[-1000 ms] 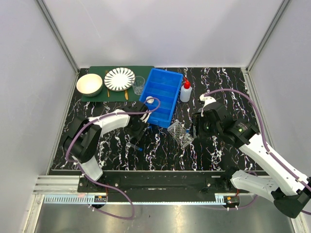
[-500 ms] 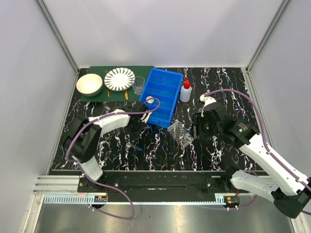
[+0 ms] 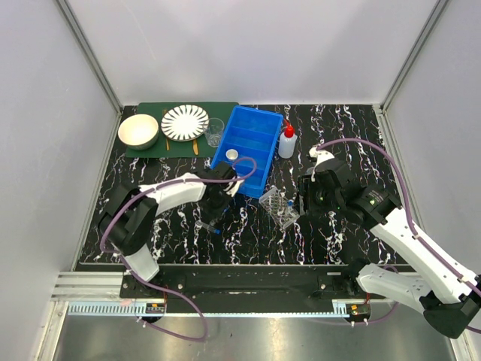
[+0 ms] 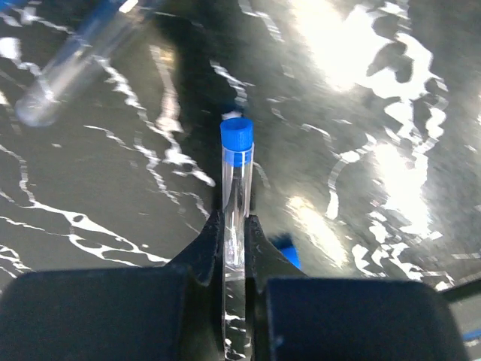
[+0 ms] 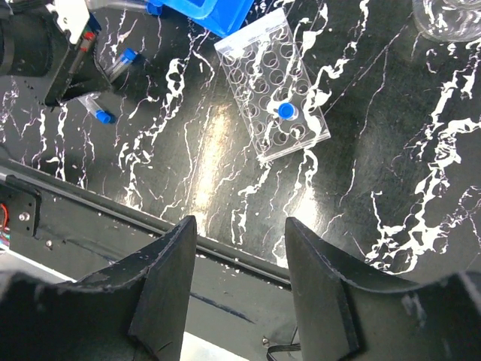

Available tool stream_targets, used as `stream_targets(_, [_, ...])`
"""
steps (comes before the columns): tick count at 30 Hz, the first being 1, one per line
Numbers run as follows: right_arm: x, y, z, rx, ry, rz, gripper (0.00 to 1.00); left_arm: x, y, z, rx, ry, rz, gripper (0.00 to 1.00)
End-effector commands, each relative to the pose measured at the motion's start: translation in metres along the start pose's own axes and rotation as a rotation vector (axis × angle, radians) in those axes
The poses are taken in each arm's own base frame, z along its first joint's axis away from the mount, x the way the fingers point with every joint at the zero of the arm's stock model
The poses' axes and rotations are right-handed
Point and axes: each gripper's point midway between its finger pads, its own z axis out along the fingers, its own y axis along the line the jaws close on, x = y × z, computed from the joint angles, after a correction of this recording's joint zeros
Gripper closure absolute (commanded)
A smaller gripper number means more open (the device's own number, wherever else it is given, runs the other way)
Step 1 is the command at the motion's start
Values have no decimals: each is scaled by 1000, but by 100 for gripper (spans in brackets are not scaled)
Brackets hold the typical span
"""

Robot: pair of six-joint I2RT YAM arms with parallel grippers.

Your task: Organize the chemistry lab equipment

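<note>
My left gripper (image 4: 234,219) is shut on a clear blue-capped tube (image 4: 236,180), held above the marbled table; in the top view it (image 3: 219,201) is just in front of the blue bin. A second tube (image 3: 209,226) lies on the table below it. The clear tube rack (image 3: 279,207) stands mid-table and holds one capped tube (image 5: 285,111). My right gripper (image 5: 240,226) is open and empty, high above the table to the rack's right. The squeeze bottle (image 3: 286,141) stands right of the bin, the beaker (image 3: 214,132) left of it, and the round lid (image 3: 232,156) lies inside it.
The blue compartmented bin (image 3: 259,135) sits at the back centre. A green mat (image 3: 150,150) at the back left carries the cream bowl (image 3: 138,131) and striped plate (image 3: 185,122). Grey walls close three sides.
My left gripper has moved a little right and toward the near edge with the tube in it. The right arm has not moved.
</note>
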Motion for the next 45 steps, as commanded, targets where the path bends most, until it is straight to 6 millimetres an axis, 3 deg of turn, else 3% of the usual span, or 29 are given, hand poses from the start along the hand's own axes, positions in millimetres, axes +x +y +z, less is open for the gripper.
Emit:
stream_targets(1, [-9,16,-10,-74,-11,14,44,-13,-39,-33,108,-88,89,100])
stream_targets(5, [-6,36,-16,-186,15,18,42,-18,-69,-62,164,-164,175,100])
stream_targets(10, [5,64,-33,-373,46,38,41,-29,-112,-115,283,-316,264,100])
stream_targets(15, [3,88,-70,-564,-13,71,35,-26,-132,-167,418,-468,332,100])
stream_targets(19, [3,102,-71,-636,24,125,35,-14,-144,-195,521,-540,385,100])
stream_targets(22, [7,112,-61,-666,74,150,37,-6,-146,-203,552,-559,396,100])
stream_targets(30, [-5,142,-37,-681,97,116,37,3,-153,-222,608,-616,432,100])
stream_targets(34, [-14,154,-32,-693,97,96,37,3,-151,-222,601,-622,435,100])
stream_targets(45, [-14,168,-20,-715,119,88,42,3,-151,-224,600,-634,439,100])
